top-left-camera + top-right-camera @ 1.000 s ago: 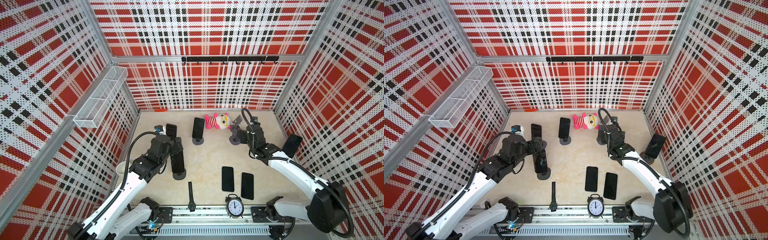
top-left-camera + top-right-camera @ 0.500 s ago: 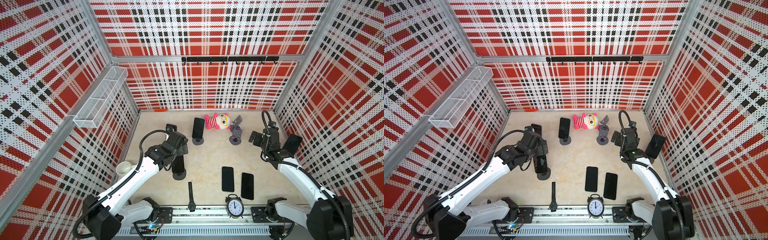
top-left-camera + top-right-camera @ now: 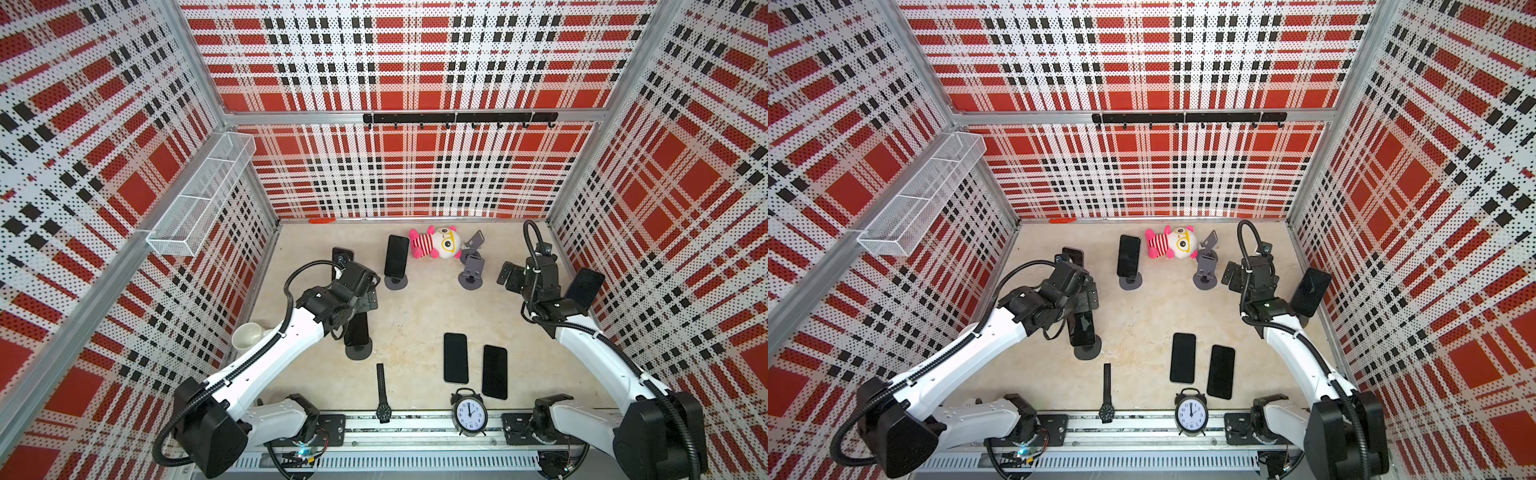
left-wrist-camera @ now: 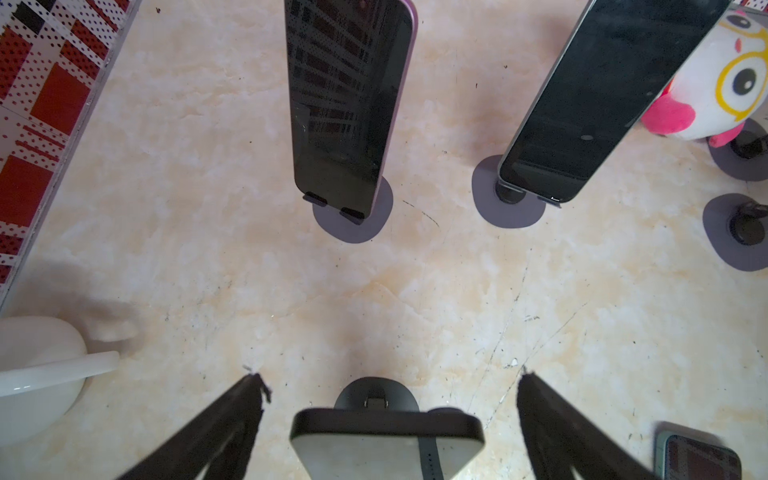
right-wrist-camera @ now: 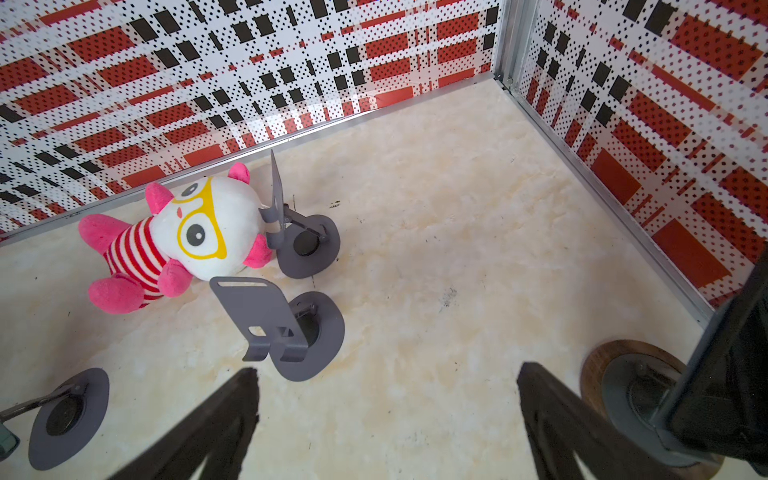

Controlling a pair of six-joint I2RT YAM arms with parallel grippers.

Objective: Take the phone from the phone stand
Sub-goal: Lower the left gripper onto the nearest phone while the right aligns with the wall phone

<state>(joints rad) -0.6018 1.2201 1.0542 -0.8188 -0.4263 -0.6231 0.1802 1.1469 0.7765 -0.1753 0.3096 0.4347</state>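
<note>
On the left wall hangs one white wire-mesh basket [image 3: 195,208], and below it stands one glossy white cup [image 3: 245,337].

There are six phones, all slim black slabs with rounded corners, and six dark grey stands made of thin bent plates on rounded disc feet. Four phones lean on stands:
- the back-left phone [image 3: 341,252]
- the near-left phone [image 3: 357,330] on its phone stand [image 3: 358,353]
- the middle phone [image 3: 396,261]
- the right-hand phone [image 3: 585,286], whose stand sits on a round wooden disc [image 5: 590,365]

The left gripper [image 4: 390,376] hangs over the near-left phone [image 4: 386,428]. Its fingers [image 4: 232,419] are spread wide to either side of the phone's top edge, with a gap on both sides.

One black wristwatch [image 3: 382,395] lies with its strap straight at the front edge. One plush toy [image 3: 436,243], pink and white with red stripes and yellow glasses, lies at the back. It touches one of the two empty stands [image 3: 476,241] [image 3: 471,270]. Two flat phones [image 3: 456,357] [image 3: 494,371] lie side by side, and one black twin-bell alarm clock [image 3: 469,415] with a white dial stands in front of them.

The right gripper [image 3: 510,276] is spread open and holds nothing. It is between the empty stands and the right-hand phone.

The tabletop [image 3: 415,316] is beige, marbled and lightly scuffed. The perforated walls carry red, black and white plaid in a metal frame, and one black hook rail [image 3: 459,118] runs along the back wall.
</note>
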